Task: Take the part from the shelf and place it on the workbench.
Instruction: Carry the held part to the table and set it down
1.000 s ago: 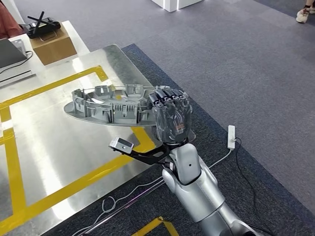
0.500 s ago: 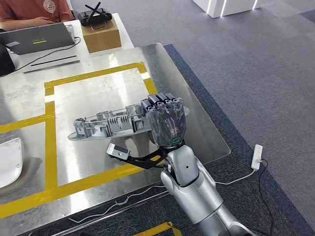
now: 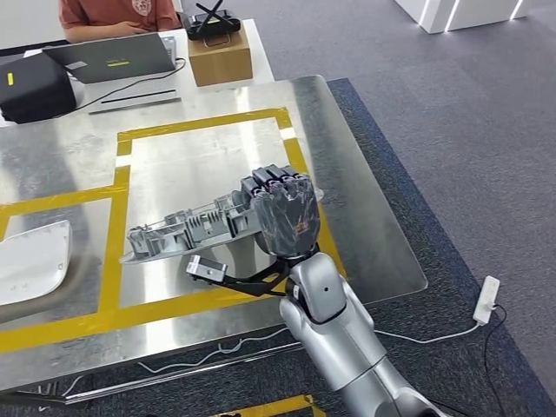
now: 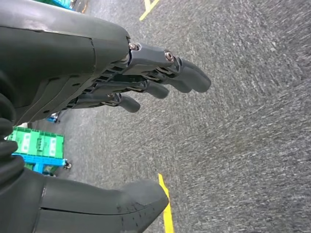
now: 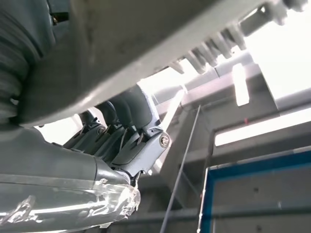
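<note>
Spanning the scene: a shiny metal workbench marked with yellow tape lines. No readable writing on any surface; small markings on the laptop at the far edge too blurred to read. Hovering just above the bench, near its front right: a long grey moulded part, ribbed and tabbed along its upper face, tapering leftward, tilting slightly. Gripping its right end: the right hand, fingers curling over the top edge. Lying at the left edge: a white curved panel. Sitting far back: a cardboard box. Hanging over grey carpet: the left hand, fingers spreading apart, holding nothing.
</note>
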{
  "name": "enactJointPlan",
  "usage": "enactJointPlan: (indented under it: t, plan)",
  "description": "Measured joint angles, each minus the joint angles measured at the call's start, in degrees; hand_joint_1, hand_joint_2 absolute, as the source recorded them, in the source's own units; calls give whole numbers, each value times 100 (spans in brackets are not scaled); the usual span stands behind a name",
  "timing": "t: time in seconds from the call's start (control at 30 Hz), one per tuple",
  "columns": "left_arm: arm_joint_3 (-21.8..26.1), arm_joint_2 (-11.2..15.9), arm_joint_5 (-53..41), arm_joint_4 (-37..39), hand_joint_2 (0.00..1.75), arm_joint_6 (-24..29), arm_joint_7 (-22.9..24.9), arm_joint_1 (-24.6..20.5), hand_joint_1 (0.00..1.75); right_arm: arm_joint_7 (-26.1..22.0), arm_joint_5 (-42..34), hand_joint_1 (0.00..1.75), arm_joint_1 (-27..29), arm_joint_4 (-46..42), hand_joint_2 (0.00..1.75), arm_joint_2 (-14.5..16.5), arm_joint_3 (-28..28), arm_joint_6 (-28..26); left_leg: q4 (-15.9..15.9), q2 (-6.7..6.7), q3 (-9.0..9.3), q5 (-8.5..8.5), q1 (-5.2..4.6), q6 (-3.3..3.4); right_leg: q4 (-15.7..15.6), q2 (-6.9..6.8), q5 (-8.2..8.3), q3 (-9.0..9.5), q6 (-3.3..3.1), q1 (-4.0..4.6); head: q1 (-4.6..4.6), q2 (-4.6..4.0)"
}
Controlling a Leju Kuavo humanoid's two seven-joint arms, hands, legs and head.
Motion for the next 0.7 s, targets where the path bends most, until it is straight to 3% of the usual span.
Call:
enactJointPlan:
  t: [0.07,0.1,0.2,0.5,0.7]
  plan:
    - [54,11,-16,0,175,-34,13,-22,0,128,-28,175,-147,396,175,80,-60,0,-673,35,367,196,-23,45,11,-10,-26,14,42,26,2,0]
    - [77,10,-24,0,175,-50,20,-36,0,197,-57,175,-228,618,175,105,-81,0,-830,47,447,202,-29,53,18,-11,-42,12,43,44,8,0]
    - [130,4,-46,0,175,-75,35,-45,0,292,-129,175,-398,1176,175,149,-143,0,-888,33,468,183,-35,54,5,-27,-49,19,9,64,29,0]
    - [214,20,-58,0,175,-90,38,-42,0,312,-144,175,-588,1817,175,239,-197,-2,-882,29,467,171,-61,138,-82,-32,0,56,122,39,31,0]
    - [228,23,-58,0,175,-90,38,-42,0,312,-144,175,-610,1935,175,256,-216,-2,-882,30,469,180,-62,151,-81,-32,7,54,139,39,29,0]
